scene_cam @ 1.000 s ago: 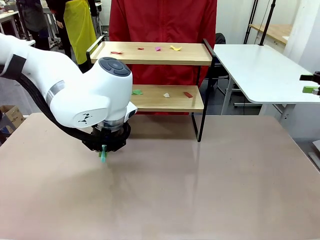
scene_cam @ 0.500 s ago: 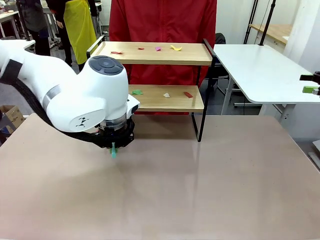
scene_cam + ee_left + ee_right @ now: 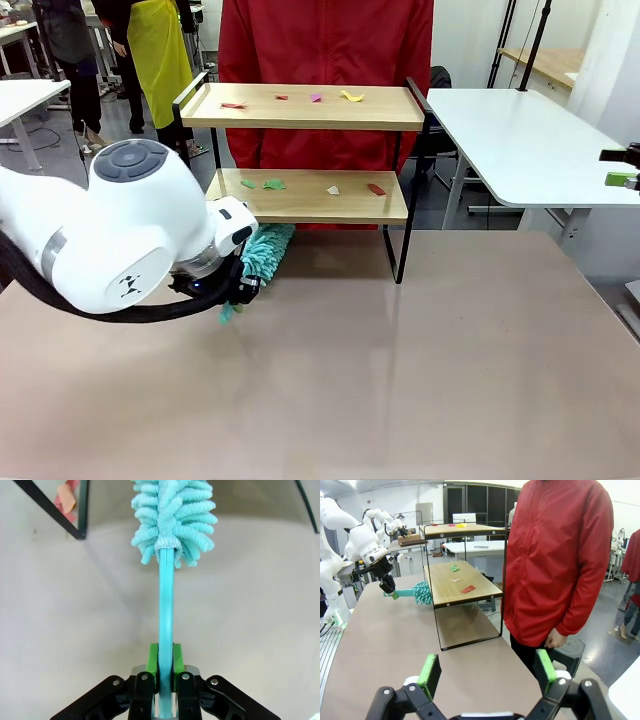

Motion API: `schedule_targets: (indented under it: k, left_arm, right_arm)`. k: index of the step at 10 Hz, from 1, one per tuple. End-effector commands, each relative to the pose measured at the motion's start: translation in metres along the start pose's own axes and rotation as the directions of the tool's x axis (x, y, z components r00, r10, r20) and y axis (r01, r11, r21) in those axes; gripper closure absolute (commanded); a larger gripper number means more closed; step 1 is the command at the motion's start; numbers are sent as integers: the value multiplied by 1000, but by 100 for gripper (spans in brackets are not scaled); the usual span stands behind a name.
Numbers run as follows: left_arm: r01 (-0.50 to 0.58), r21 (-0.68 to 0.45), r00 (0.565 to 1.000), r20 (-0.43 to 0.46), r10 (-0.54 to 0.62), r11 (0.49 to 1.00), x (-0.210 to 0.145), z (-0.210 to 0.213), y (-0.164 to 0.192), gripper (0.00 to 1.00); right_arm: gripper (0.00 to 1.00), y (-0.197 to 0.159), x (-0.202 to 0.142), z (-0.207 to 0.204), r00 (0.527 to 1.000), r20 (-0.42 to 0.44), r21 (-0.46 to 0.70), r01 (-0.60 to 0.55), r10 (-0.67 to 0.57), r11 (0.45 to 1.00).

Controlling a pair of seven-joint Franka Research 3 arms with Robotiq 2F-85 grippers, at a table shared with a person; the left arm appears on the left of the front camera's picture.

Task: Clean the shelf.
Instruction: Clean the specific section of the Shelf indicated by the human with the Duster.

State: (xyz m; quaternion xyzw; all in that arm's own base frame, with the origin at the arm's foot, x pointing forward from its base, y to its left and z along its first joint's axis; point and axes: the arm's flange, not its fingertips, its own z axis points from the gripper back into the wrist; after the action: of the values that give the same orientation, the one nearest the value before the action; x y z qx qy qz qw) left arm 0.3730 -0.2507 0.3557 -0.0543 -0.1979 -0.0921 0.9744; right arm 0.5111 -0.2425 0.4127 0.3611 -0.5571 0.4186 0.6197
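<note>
The shelf (image 3: 300, 106) stands at the table's far edge, with coloured paper scraps (image 3: 350, 96) on its upper board and more scraps (image 3: 375, 188) on the lower board. My left gripper (image 3: 234, 292) is shut on the handle of a teal fluffy duster (image 3: 265, 250). The duster's head points at the left front of the lower board. In the left wrist view the left gripper (image 3: 165, 656) clamps the duster (image 3: 172, 515) by its handle, just above the tabletop. My right gripper (image 3: 487, 672) is open and holds nothing. It faces the shelf (image 3: 462, 582) from the side.
A person in a red jacket (image 3: 325, 40) stands right behind the shelf. A white side table (image 3: 530, 140) stands to the right. The beige table (image 3: 400, 370) stretches wide in front of the shelf. A black frame leg (image 3: 50, 507) rises near the duster.
The left arm has swung back to the left and tilted its wrist. The duster went from hiding its head behind the wrist to pointing its head at the lower shelf board.
</note>
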Motion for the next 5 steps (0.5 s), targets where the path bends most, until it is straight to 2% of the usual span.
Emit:
schedule_targets:
  k: [1, 3, 5]
  left_arm:
    - [121, -60, 993, -4, -122, 991, -2, 25, 32, 87]
    - [233, -188, 970, -26, -242, 954, -3, 31, 58, 87]
    - [343, -240, 932, -31, -361, 908, -1, 34, 76, 87]
  right_arm:
    - [0, 1, 2, -1, 1000, 2, 1, -3, 3, 1000]
    - [0, 1, 2, -1, 1000, 2, 1, -3, 3, 1000]
    - [0, 1, 2, -1, 1000, 2, 1, -3, 3, 1000]
